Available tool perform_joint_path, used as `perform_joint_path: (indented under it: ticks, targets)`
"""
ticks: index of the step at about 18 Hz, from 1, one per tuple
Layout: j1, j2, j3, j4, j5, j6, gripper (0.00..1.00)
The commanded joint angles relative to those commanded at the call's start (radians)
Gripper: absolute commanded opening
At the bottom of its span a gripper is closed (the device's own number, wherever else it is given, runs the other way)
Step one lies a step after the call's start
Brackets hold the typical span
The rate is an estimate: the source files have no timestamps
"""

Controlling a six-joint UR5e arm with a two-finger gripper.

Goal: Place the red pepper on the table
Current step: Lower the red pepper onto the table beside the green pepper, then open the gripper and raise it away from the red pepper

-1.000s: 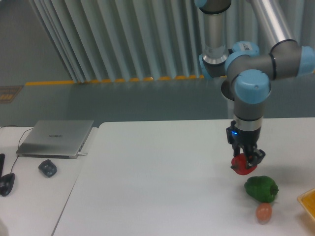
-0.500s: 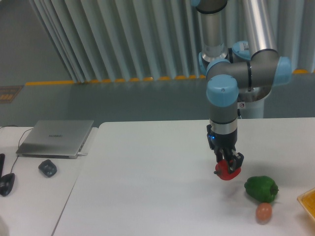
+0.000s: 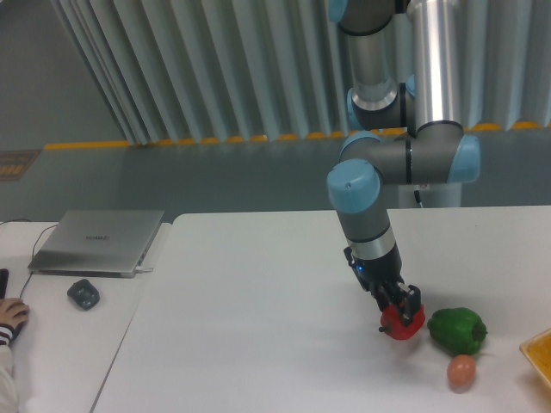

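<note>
The red pepper (image 3: 403, 322) sits clamped between the fingers of the gripper (image 3: 401, 311), low over the table (image 3: 258, 327) in its right half, toward the front edge; whether its underside already touches the white top cannot be told from this view. It looks small, glossy and rounded, so I would judge it light, fairly stiff-walled but hollow, and slick enough to squirm out of a narrow pinch; the hold across its upper body, near the stem, seems the sensible place, since the waist gives the flattest opposing faces. A smooth round shape like this may roll a little once let go. Just beside it, toward the right edge, lies the green pepper (image 3: 457, 330), close but apparently not touching, and in front of that, nearer the front edge, the small orange ball (image 3: 461, 371). A yellow object (image 3: 541, 353) pokes in at the right edge. On the smaller desk to the left rest the laptop (image 3: 97, 242) and the mouse (image 3: 83, 294). Compared with a second ago, the arm has swung its elbow leftward and now leans in at a slant instead of hanging plumb, and the pepper has travelled slightly left and lower, from above the green pepper's near side to beside it. A hand (image 3: 12, 311) has also come in at the far left edge of the desk.
</note>
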Motion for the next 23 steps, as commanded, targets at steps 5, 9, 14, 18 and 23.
perform_joint_path:
  ticks: [5,9,14,18,23]
  targets:
    - [-0.008,-0.008,-0.005,0.0,-0.003,0.002,0.45]
    - [-0.003,-0.002,-0.003,-0.002,-0.005,0.018,1.0]
    - [0.001,0.0,0.0,-0.006,-0.006,0.02,1.0]
    - [0.001,0.009,0.012,-0.011,-0.006,0.035,1.0]
    - [0.02,0.049,0.015,-0.024,-0.003,0.265,1.0]
